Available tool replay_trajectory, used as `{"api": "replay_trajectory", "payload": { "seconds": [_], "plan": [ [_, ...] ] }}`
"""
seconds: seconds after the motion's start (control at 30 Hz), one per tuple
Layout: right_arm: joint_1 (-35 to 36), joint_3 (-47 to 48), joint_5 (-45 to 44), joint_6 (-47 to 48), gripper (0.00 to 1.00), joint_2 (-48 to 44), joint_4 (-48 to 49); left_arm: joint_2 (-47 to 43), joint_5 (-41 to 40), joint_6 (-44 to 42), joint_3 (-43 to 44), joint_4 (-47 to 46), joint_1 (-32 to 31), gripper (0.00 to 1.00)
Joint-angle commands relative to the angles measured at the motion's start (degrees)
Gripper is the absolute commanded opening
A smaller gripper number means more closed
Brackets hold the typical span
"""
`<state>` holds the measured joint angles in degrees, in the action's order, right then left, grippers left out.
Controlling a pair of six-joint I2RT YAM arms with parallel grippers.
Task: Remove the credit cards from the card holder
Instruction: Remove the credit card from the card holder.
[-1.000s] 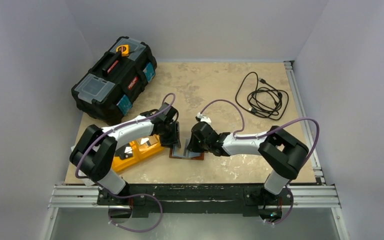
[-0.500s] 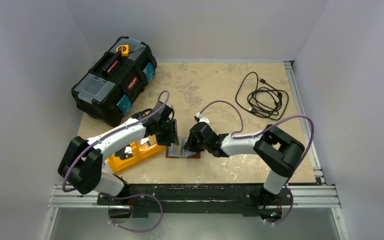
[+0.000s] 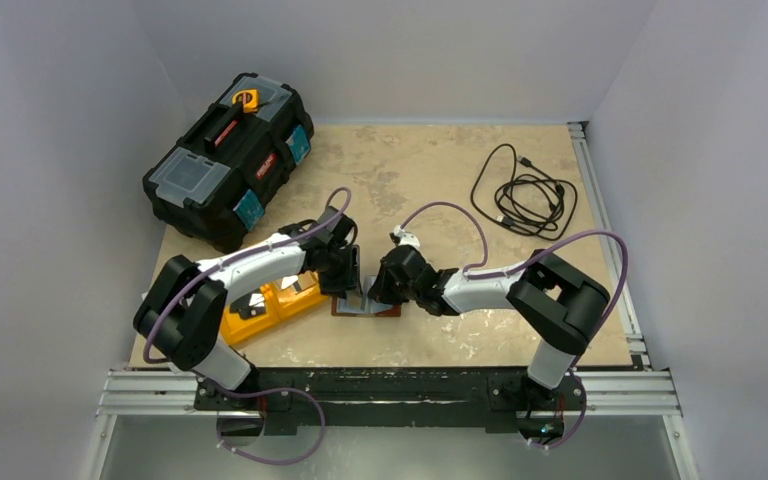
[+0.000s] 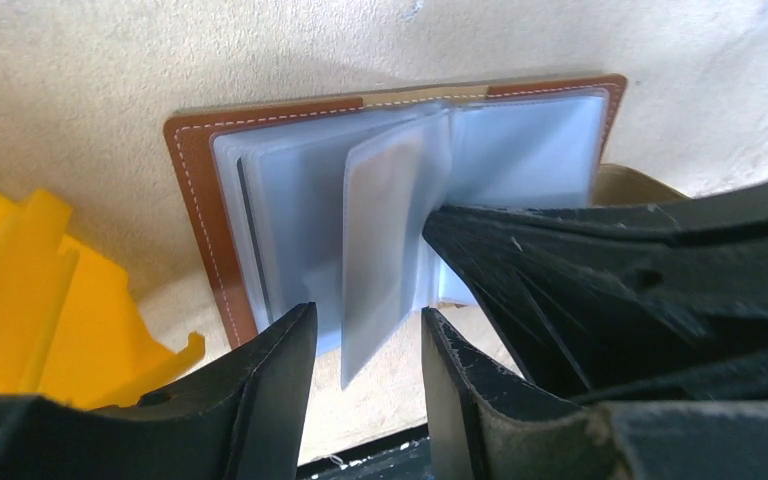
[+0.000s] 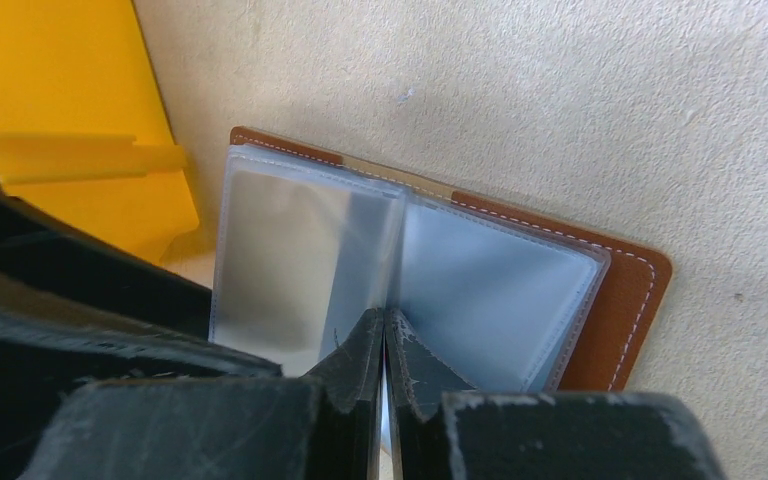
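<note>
Your right gripper (image 5: 384, 335) pinched one sleeve (image 4: 385, 240) upright off the holder (image 5: 630, 300) — singling it out, I'd judge. Your left gripper (image 4: 367, 320) straddled its end, jaws part open, gripping nothing.

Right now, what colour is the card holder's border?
Brown with pale stitching; the card holder shows best in the right wrist view.
</note>
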<state>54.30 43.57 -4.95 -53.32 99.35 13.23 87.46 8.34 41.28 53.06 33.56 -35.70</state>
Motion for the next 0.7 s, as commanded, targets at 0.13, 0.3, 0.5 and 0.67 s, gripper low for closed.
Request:
{"api": "replay_trajectory", "payload": {
  "seconds": [0.13,0.3,0.5,0.67],
  "plan": [
    [0.5,-4.3,0.0,1.6,0.01,3.8,-13.6,2.6,2.9,0.4,1.1,-5.3,-0.2,0.28],
    [0.5,-3.2,0.2,3.3,0.16,-1.6,-13.7,1.3,2.5,0.5,1.0,-4.3,-0.4,0.03],
    [0.5,-0.5,-0.2,4.8,0.32,-11.3,-18.3,0.3,-0.7,1.4,2.5,-1.4,-3.1,0.06],
    [0.5,0.3,-2.8,4.4,0.33,-15.7,-22.6,2.8,-0.6,2.9,5.7,-1.3,-7.0,0.29]
  ]
}}
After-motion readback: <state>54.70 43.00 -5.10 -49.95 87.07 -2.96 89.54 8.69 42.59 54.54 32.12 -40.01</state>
